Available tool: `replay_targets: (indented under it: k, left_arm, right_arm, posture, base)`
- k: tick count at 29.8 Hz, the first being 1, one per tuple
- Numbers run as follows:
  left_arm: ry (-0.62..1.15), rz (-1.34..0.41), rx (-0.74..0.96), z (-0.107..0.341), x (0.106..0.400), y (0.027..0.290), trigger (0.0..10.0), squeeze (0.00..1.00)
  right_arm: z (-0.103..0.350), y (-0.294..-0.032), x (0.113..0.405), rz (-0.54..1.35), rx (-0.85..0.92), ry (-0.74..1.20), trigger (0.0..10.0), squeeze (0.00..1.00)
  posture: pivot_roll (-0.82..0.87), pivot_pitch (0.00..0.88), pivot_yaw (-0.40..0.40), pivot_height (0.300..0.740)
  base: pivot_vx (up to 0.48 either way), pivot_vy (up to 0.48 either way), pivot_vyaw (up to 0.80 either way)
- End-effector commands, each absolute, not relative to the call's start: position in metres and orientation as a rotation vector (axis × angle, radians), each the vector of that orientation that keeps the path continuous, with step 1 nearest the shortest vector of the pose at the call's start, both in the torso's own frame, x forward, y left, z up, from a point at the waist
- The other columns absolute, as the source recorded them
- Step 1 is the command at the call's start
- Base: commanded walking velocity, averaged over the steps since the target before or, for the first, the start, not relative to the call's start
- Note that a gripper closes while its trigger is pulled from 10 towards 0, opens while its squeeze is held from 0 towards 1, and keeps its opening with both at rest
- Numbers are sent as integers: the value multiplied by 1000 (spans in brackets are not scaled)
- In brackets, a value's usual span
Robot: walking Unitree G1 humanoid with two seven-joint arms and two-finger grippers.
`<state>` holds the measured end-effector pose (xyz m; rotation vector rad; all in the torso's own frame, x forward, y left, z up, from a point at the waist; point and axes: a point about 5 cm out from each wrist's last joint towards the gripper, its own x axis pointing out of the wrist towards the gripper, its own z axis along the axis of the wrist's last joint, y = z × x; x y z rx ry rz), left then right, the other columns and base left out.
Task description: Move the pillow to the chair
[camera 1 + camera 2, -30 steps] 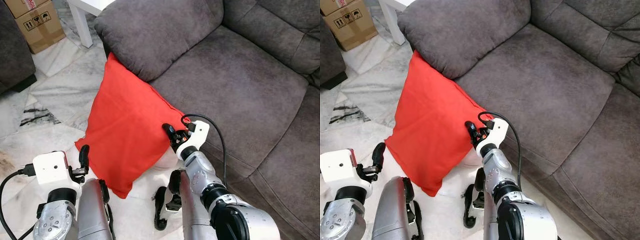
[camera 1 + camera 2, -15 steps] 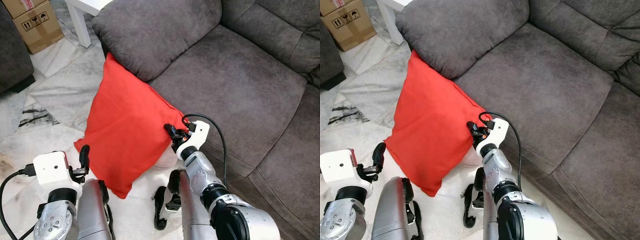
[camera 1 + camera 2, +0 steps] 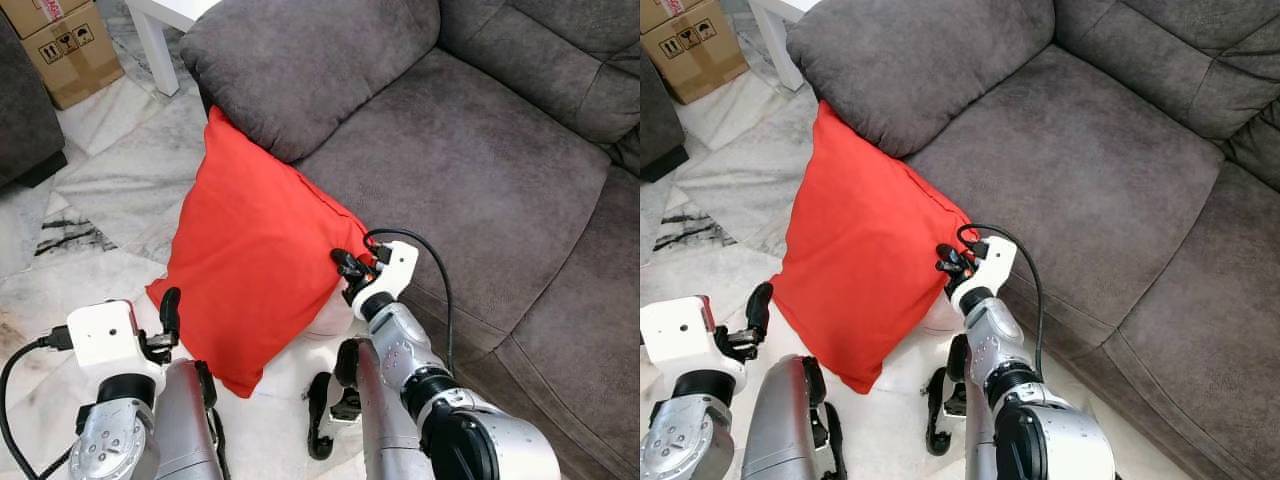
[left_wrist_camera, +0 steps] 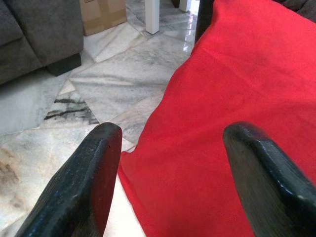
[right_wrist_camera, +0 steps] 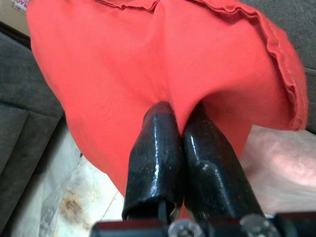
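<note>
We are looking down at one red pillow [image 3: 255,270] that is standing on edge on the floor, leaning back against the front of the grey sofa [image 3: 470,170]. It is tilting, with its long axis running from a top corner tucked under the sofa's padded armrest [image 3: 300,60] down to a bottom corner resting on the tiles near our legs. Its broad red face is turning toward us and to our left.

Our right gripper [image 3: 347,266] is reaching forward at the pillow's right corner, beside the sofa's seat front. In the right wrist view its two black fingers [image 5: 155,153] are pressing together with a fold of the red fabric pinched between them. Our left gripper [image 4: 168,163] is hanging low near the pillow's lower left edge; its two fingers [image 4: 84,182] are standing wide apart with nothing between them, and the red cloth is lying just beyond them.

The floor [image 3: 110,190] is pale marble tile with dark veining. We are counting one cardboard box [image 3: 65,50] at the upper left, one white table leg [image 3: 160,50] beside it, and the dark corner of a second upholstered seat [image 3: 25,120] at the left edge.
</note>
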<state>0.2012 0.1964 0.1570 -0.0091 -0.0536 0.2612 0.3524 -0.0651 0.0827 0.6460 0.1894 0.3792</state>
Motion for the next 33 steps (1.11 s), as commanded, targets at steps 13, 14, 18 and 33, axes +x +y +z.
replay_targets:
  k: [13,14,18,33]
  left_arm:
    - [-25,252,-4,143,210,198,10000,0]
    - [-21,251,-2,141,211,199,10000,0]
    - [-23,243,6,138,220,202,10000,0]
    - [-101,195,13,138,260,202,10000,0]
  right_arm:
    - [75,-62,346,405,553,206,0,0]
    - [76,-63,347,409,533,198,5059,0]
    - [81,-76,349,431,450,133,10000,0]
    - [105,-97,352,435,333,-83,10000,0]
  posture:
    - [234,398,-186,575]
    - [230,388,-186,575]
    - [213,337,-182,575]
    - [172,153,-143,575]
  base:
    - [0,0,0]
    - [0,0,0]
    - [0,0,0]
    - [0,0,0]
